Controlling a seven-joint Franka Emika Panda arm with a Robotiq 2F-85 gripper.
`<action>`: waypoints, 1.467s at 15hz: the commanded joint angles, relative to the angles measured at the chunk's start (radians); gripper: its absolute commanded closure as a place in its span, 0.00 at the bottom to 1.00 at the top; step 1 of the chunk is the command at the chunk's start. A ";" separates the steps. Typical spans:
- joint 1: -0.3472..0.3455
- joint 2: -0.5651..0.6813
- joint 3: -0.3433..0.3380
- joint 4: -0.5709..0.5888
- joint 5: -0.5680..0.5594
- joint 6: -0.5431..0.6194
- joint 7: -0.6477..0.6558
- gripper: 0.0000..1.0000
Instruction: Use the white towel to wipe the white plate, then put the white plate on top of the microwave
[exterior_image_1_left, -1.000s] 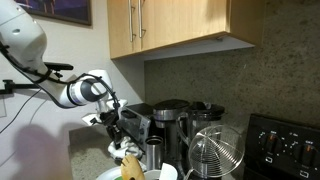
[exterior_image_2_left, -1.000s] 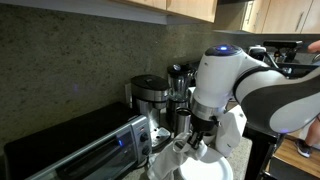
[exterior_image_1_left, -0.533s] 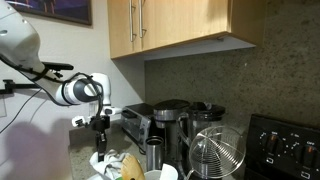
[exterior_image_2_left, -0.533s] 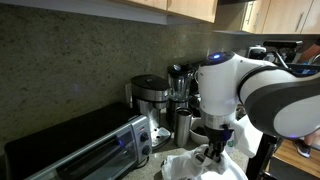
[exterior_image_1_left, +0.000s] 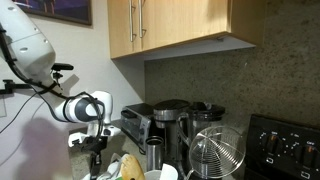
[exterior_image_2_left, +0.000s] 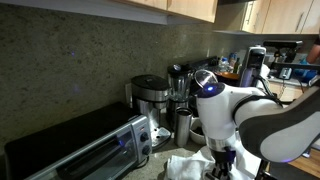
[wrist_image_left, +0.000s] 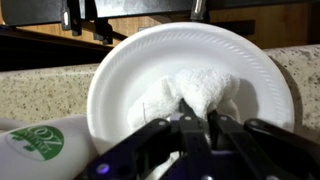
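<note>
In the wrist view the white plate (wrist_image_left: 120, 70) lies on the speckled counter with the white towel (wrist_image_left: 205, 88) bunched on its middle. My gripper (wrist_image_left: 198, 108) is down on the plate, its fingers shut on the near fold of the towel. In both exterior views the arm is bent low over the counter edge, and the gripper (exterior_image_1_left: 97, 166) (exterior_image_2_left: 222, 170) sits at the bottom of each picture. The towel (exterior_image_2_left: 188, 165) shows beside it, and the plate is mostly hidden there. The microwave (exterior_image_2_left: 80, 150) stands to the side against the wall.
A coffee maker (exterior_image_2_left: 150, 95) (exterior_image_1_left: 170, 115) and a steel cup (exterior_image_1_left: 153, 153) stand next to the microwave. A blender, a wire strainer and a black stove (exterior_image_1_left: 290, 145) are further along. Wooden cabinets (exterior_image_1_left: 180, 25) hang overhead. A green-labelled bottle (wrist_image_left: 40, 145) lies beside the plate.
The arm has dropped lower and swung away from the appliances, bringing the towel down to the plate. The gripper has stayed shut on the towel.
</note>
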 joint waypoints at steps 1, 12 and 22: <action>-0.030 0.050 0.013 -0.003 -0.038 0.027 0.050 0.93; 0.011 0.107 0.052 -0.035 0.250 0.500 0.059 0.94; 0.033 0.056 0.036 -0.004 -0.147 0.231 0.281 0.94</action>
